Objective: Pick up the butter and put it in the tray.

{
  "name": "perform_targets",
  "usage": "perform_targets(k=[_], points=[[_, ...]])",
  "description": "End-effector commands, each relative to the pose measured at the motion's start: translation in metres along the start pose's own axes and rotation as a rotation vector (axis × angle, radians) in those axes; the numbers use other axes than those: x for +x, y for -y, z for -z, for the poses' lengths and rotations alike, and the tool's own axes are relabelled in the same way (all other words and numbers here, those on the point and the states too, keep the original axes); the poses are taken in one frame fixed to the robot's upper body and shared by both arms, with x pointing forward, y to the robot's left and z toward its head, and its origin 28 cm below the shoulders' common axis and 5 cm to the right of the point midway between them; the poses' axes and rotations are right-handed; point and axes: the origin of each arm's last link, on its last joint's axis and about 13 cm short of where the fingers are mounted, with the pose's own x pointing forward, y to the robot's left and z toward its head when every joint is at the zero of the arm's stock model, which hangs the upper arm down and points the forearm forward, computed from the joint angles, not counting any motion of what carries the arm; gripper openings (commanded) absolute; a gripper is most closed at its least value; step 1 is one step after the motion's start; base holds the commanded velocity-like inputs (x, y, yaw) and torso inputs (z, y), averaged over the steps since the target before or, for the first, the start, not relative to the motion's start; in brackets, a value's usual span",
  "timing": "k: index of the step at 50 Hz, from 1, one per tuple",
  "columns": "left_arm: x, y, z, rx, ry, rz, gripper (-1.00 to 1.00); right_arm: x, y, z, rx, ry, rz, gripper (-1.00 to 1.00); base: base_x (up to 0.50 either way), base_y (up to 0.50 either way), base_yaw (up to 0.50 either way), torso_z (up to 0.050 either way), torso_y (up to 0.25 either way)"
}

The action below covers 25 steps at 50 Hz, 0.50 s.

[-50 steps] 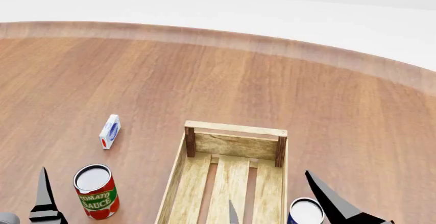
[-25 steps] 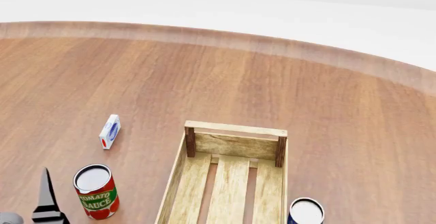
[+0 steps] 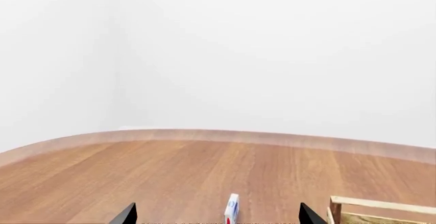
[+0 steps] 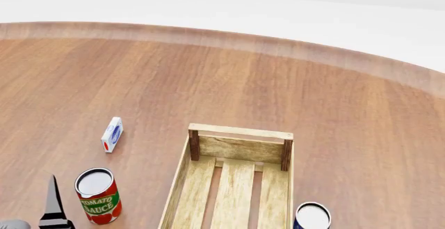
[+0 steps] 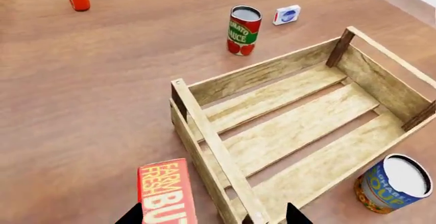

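Right tool [image 5: 212, 219] sits above the near end of the tray [image 5: 204, 132], fingers spread apart and empty, because I want the butter [image 5: 165, 193] framed between them before going down. That carton lies flat on the tabletop [image 5: 89, 81] just outside the tray's end rail, close beside it, so the lift should be short. Left tool [image 3: 216, 216] is also open and holding nothing, parked low out of the way, facing the small white-and-blue box [image 3: 232, 207]. Farther off stand the tomato sauce can [image 5: 244, 23] and a blue can [image 5: 393, 183] against the tray's side.
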Motion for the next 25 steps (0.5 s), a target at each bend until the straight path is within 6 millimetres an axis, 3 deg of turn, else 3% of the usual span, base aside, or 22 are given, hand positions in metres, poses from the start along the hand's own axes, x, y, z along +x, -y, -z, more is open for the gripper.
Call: perform_targets(k=[1, 18, 25], points=[[0.005, -0.001, 0.008, -0.014, -0.009, 0.005, 1.0, -0.006, 0.004, -0.01, -0.029, -0.174, -0.156, 1.0, 0.0, 0.0, 0.0, 0.0, 0.0], [0.005, -0.001, 0.009, -0.013, -0.011, 0.004, 1.0, 0.006, 0.008, -0.004, -0.011, -0.258, -0.193, 1.0, 0.0, 0.0, 0.0, 0.0, 0.0], [0.005, -0.001, 0.009, -0.012, -0.011, 0.006, 1.0, 0.008, 0.016, -0.014, -0.053, -0.291, -0.163, 1.0, 0.0, 0.0, 0.0, 0.0, 0.0]])
